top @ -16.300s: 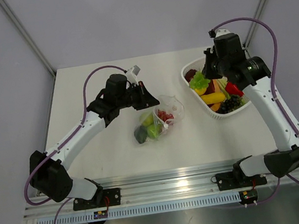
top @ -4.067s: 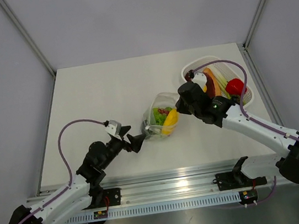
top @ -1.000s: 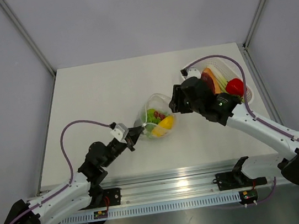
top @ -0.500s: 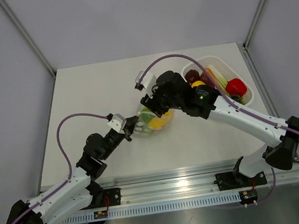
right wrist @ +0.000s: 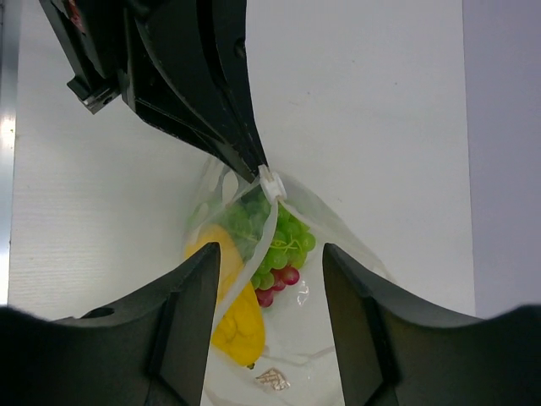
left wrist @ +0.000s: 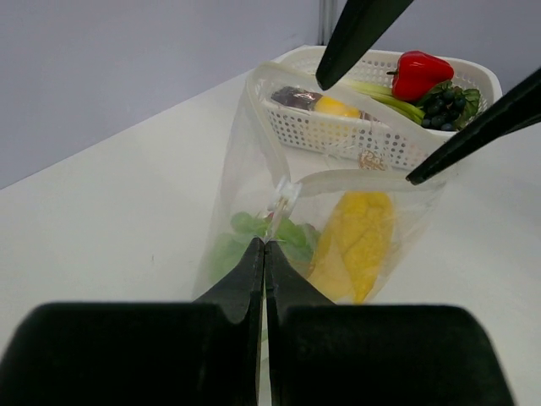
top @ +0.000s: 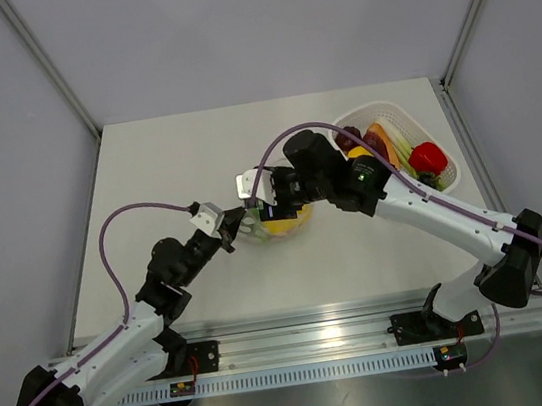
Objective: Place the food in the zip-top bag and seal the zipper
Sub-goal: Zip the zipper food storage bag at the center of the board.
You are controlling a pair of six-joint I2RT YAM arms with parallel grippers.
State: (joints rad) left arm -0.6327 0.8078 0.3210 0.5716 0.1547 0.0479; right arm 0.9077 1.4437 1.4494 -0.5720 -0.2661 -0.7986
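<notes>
The zip-top bag [top: 284, 225] stands mid-table with its mouth open. Inside it lie food pieces: a yellow piece [right wrist: 232, 313], green grapes [right wrist: 287, 237] and some red grapes [right wrist: 279, 283]. A white slider [right wrist: 269, 182] sits on the zipper at the bag's corner. My left gripper [left wrist: 265, 245] is shut on the bag's edge just below that corner, seen from above as the left gripper [top: 238, 231]. My right gripper [right wrist: 270, 262] hangs open over the bag mouth, a finger on each side, holding nothing. Its fingers [left wrist: 359, 34] show above the bag in the left wrist view.
A white lattice basket [top: 449, 176] stands at the back right with more food: a red pepper [top: 427, 156], a dark purple piece [top: 348, 138] and green stalks [left wrist: 385, 91]. The right arm's links pass between the bag and the basket.
The right arm swung left from beside the basket to above the bag, and its jaws widened. The left gripper kept its pinch on the bag and edged left.
</notes>
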